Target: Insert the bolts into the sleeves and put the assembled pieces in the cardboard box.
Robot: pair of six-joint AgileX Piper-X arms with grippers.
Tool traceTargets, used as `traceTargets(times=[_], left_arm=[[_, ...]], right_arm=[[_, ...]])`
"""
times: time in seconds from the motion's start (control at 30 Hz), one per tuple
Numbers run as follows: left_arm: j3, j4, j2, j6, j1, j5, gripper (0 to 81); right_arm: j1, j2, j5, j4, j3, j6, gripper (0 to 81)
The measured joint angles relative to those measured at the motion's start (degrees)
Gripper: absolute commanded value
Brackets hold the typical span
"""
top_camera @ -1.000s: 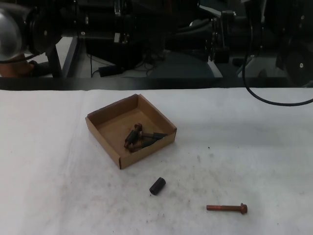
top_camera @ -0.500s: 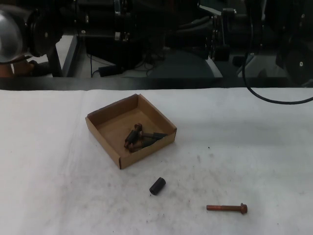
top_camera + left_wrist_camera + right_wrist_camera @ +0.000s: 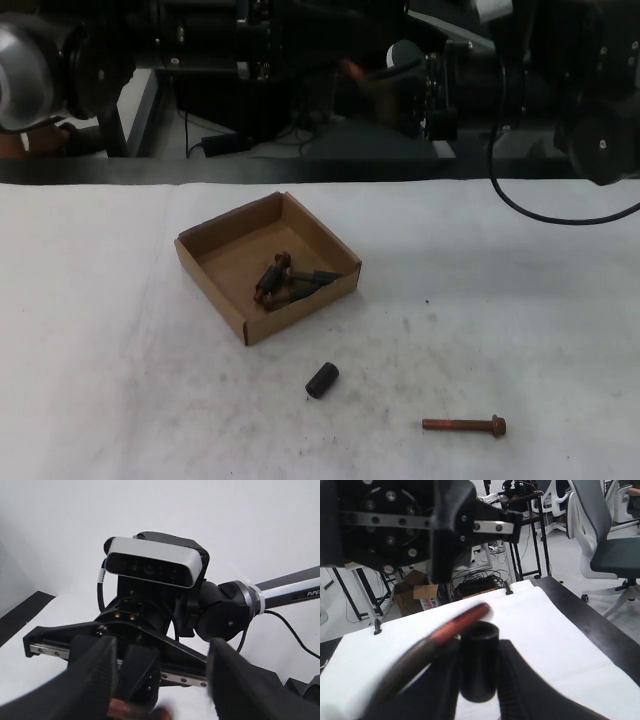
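Black sleeve [image 3: 479, 660] between right jaws, apparently gripped | copper bolt [image 3: 455, 627] just beside

Tabletop [image 3: 520, 300] is bright and evenly lit, only soft shadows by the cardboard box [image 3: 300, 308]; background's dark. Up close, the right wrist view's bolt [image 3: 455, 625] and sleeve [image 3: 479, 665] are blurry.
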Motion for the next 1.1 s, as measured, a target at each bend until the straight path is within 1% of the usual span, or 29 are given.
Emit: traceTargets(times=[0.43,0.57,0.63,0.67,0.7,0.77,0.8,0.87,0.9,0.97,1.0,1.03,1.1], left_arm=[[0.0,1.69,0.0,-0.2,0.11,0.0,51.0],[0.0,11.44,0.0,0.88,1.05,-1.01,50.9],[0.0,20.98,0.0,4.89,1.36,-3.8,50.9],[0.0,25.09,0.0,7.16,1.35,-5.61,50.9],[0.0,35.17,0.0,13.57,0.94,-11.32,50.9],[0.0,43.76,0.0,18.55,-0.28,-18.14,50.9],[0.0,44.54,0.0,18.97,-0.28,-18.84,50.9],[0.0,51.19,-0.29,21.06,-2.07,-25.56,50.9],[0.12,53.46,-0.5,21.01,-2.9,-28.62,50.9],[0.08,57.87,-1.2,19.51,-5.28,-33.15,50.9],[0.08,59.63,-1.49,18.05,-6.31,-34.38,50.9],[0.08,61.26,-1.81,16.65,-7.61,-35.64,50.9],[0.08,64.17,-2.11,14.82,-10.56,-37.87,50.9]], right_arm=[[0.0,0.29,0.34,0.0,0.0,0.0,0.2],[-0.34,0.29,0.55,0.97,0.0,1.05,0.2],[-0.84,0.02,2.27,8.17,0.0,1.96,0.2],[-1.22,-0.25,4.92,15.44,0.0,1.1,0.2],[-1.41,-0.45,6.86,20.12,0.0,-0.22,0.2],[-1.52,-0.79,12.11,27.75,0.0,-4.03,0.2],[-1.52,-0.96,15.36,31.7,0.0,-5.68,0.2],[-1.52,-1.17,22.28,38.42,0.0,-7.54,0.2],[-1.52,-1.13,28.39,43.43,0.0,-8.44,0.2],[-1.52,-1.13,32.9,47.03,0.0,-8.59,0.2],[-1.52,-1.13,34.98,48.72,0.0,-8.47,0.2],[-1.52,-1.13,35.32,49.02,0.0,-8.47,0.2],[-1.52,-1.13,39.31,52.7,0.0,-8.06,0.2]])
